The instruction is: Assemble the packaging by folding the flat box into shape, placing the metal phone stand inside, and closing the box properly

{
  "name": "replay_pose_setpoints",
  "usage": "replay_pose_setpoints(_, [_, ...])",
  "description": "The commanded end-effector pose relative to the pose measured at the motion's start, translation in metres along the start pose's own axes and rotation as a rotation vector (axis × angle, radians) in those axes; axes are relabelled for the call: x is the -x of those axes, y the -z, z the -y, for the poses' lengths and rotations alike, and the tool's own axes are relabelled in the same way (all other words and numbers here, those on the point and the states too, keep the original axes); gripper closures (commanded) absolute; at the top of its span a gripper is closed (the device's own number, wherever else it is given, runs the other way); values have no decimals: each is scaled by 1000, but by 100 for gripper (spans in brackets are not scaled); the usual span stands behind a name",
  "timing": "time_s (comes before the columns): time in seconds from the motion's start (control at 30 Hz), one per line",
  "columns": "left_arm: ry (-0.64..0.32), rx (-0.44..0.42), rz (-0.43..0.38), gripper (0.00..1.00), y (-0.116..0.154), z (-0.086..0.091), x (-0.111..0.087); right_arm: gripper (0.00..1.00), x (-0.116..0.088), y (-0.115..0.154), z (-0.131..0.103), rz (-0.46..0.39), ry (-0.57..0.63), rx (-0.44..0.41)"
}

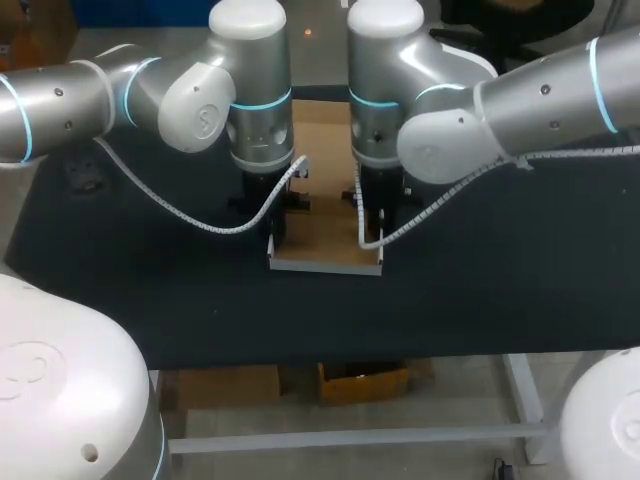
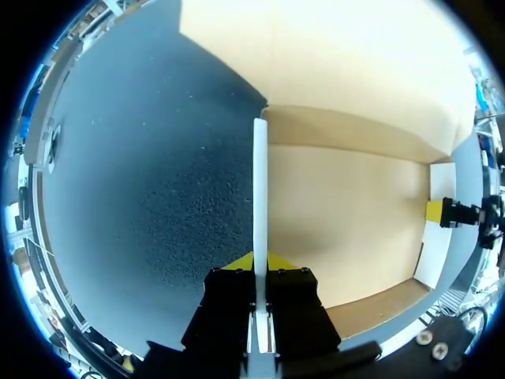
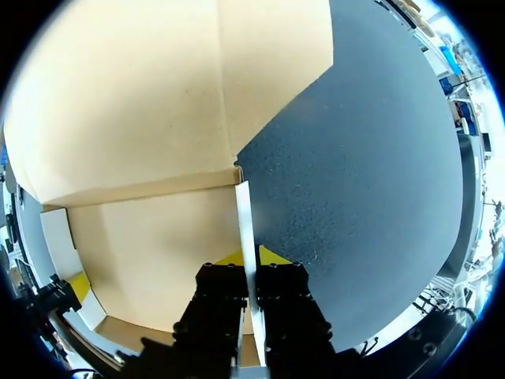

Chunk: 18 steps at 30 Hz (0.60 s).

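A brown cardboard box lies mid-table with its floor flat and its big lid flap stretching away behind it. My left gripper is shut on the upright left side wall, whose white edge runs out from between the yellow fingertips. My right gripper is shut on the upright right side wall. Each wrist view shows the box floor and the other gripper across it. The metal phone stand lies on the mat at the far left.
A black mat covers the table around the box. The metal phone stand lies on it at the far left. The front table edge runs a short way in front of the box.
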<state>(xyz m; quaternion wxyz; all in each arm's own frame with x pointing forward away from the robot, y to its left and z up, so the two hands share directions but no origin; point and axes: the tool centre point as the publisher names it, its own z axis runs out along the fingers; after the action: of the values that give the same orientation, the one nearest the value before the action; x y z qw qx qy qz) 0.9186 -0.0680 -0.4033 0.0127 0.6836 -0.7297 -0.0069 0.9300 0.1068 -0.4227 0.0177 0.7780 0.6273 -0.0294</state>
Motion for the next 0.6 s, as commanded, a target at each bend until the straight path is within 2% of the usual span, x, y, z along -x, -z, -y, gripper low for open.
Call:
replay_pose_setpoints(0.03, [0, 0, 5, 100, 1, -1, 0, 100, -1, -3, 2, 34, -10, 17])
replay_pose_setpoints(0.47, [0, 0, 5, 100, 1, -1, 0, 100, 0, -3, 6, 91, -39, 76])
replay_pose_setpoints(0.6, [0, 0, 5, 100, 1, -1, 0, 100, 0, -3, 6, 143, -71, 91])
